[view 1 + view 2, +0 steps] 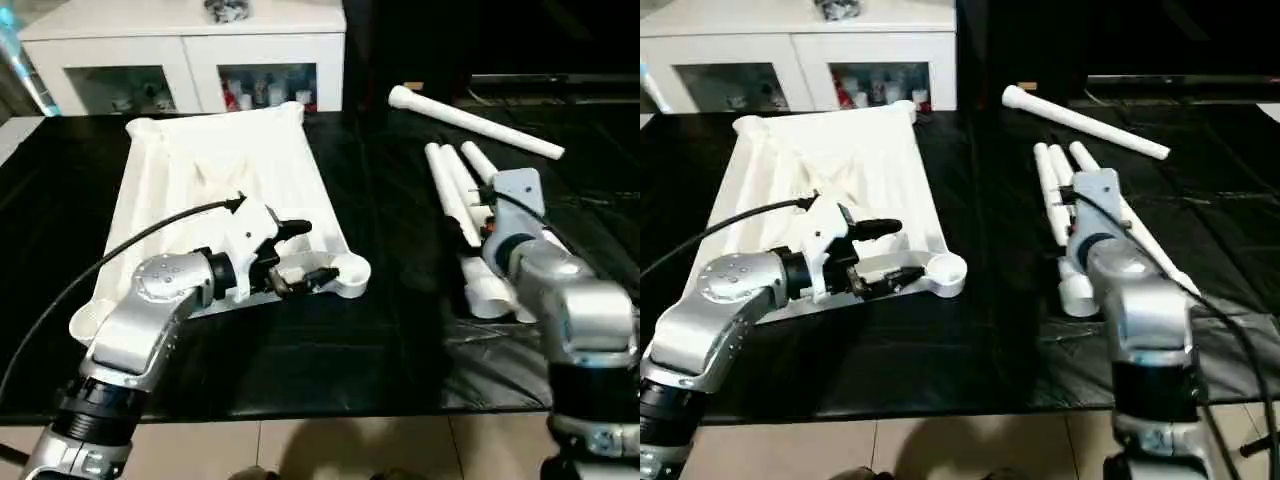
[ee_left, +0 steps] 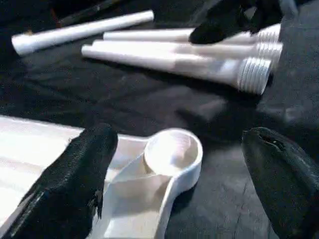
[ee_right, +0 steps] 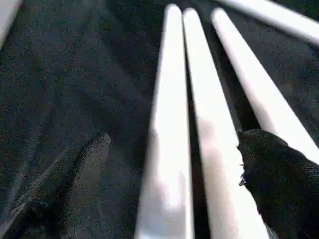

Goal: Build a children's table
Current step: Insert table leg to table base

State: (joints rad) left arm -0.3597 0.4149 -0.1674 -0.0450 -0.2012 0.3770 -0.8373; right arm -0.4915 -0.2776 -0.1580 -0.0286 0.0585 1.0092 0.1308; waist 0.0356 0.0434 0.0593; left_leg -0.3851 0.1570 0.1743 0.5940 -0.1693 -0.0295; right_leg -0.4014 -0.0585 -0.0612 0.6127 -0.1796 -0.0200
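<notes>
The white tabletop [image 1: 220, 170] lies ribbed side up on the left of the black table. My left gripper [image 1: 312, 252] is open at its near right corner, its fingers either side of the round corner socket [image 2: 172, 152] without touching it. Three white legs [image 1: 455, 190] lie side by side on the right, threaded ends toward me. My right gripper [image 3: 177, 147] hangs open just above them, with two legs between its fingers [image 3: 264, 164]. A fourth leg [image 1: 475, 122] lies apart, slanted across the far right.
A white cabinet [image 1: 190, 50] with glass doors stands behind the black table [image 1: 380, 200]. The table's front edge [image 1: 300, 412] runs close to me, with tiled floor below it. A black cable [image 1: 120, 250] arcs over my left forearm.
</notes>
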